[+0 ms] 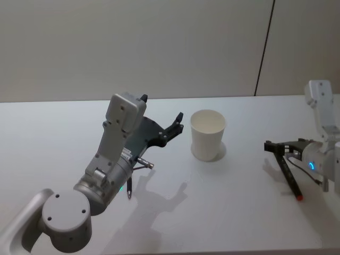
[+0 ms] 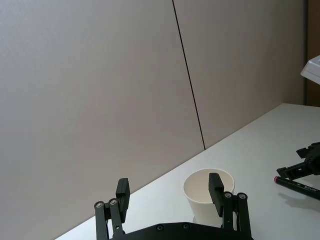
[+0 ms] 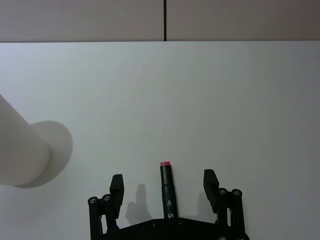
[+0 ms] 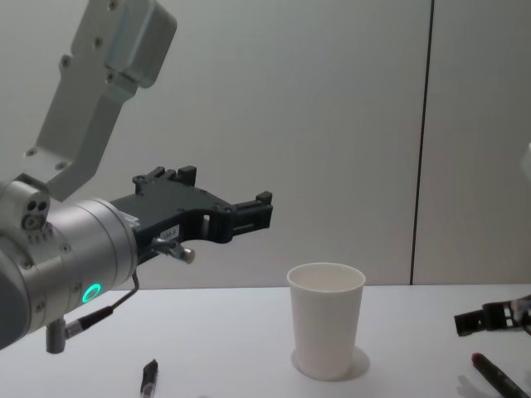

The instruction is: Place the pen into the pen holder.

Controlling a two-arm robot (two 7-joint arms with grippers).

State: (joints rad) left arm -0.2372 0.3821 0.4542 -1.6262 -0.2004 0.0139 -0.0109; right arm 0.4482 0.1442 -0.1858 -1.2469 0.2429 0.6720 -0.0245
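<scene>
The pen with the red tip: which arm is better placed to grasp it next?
Right. The right gripper sits low, open fingers either side of the pen; the left gripper is raised near the cup, far from it.

The black, red-tipped pen [image 3: 167,195] has its rear hidden beneath the right tool [image 3: 163,178]. A small dark stick [image 1: 128,191] near the left arm, possibly another pen, is too small to identify.

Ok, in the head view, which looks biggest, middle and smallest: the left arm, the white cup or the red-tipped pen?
1. the left arm: largest, but also nearest the camera.
2. the white paper cup.
3. the red-tipped pen: long but thin, at the open right gripper.
</scene>
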